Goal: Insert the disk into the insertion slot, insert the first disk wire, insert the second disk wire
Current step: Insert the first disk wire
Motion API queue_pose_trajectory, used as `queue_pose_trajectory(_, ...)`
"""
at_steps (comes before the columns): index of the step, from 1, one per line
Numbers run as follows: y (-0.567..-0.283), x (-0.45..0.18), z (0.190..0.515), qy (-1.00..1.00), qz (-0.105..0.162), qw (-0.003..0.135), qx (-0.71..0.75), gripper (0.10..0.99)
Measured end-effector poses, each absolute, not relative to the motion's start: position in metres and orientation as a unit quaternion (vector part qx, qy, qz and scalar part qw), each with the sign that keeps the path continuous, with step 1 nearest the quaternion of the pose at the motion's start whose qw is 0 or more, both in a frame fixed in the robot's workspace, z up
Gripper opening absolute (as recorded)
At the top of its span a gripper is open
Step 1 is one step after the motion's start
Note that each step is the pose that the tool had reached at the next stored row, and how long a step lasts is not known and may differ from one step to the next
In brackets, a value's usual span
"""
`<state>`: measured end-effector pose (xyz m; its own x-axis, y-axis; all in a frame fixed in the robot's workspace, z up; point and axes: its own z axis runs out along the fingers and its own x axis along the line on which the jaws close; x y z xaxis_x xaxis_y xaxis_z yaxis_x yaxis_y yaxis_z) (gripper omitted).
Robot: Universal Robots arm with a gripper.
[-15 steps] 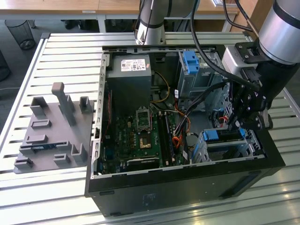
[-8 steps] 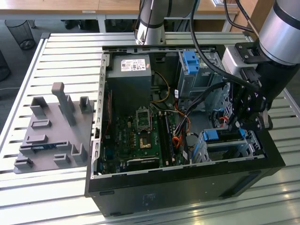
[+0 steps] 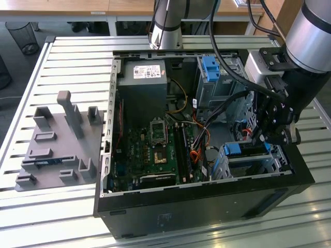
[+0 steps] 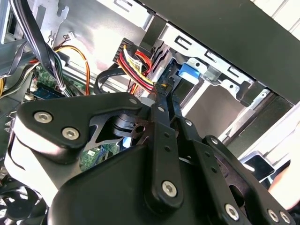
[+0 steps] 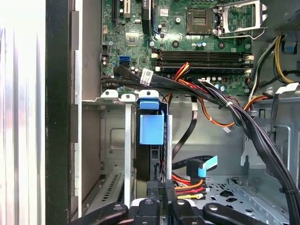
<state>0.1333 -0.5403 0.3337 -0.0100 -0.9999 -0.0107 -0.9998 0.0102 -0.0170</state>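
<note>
Jaws drawn almost closed pinch the black plug of a disk wire (image 4: 136, 65), whose red, yellow and black strands trail away. The plug is right at the end of the disk (image 5: 151, 131). The disk stands on edge inside the insertion slot (image 3: 225, 165), a low silver cage with perforated walls in the near corner of the computer case (image 3: 207, 209), on the exterior view's right. Seen end-on in the first wrist view, the disk is a slim dark body clipped in a bright blue plastic frame with a square blue tab. A black cable (image 5: 201, 166) with a pale blue tab hangs near the disk, its plug apart from it. Toward the exterior view's left, the green motherboard (image 3: 155, 144) covers the case floor. A taller grey bay (image 3: 212, 70) with a blue tab stands at the far side. The case rests on a slatted metal table (image 3: 62, 57). A grey fixture plate (image 3: 57, 139) lies well apart on the exterior view's left.
</note>
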Motion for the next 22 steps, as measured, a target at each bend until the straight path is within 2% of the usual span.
queue_pose_trajectory(22,-0.5407,0.1327,0.3292,0.715,-0.002,0.010,-0.699,0.165)
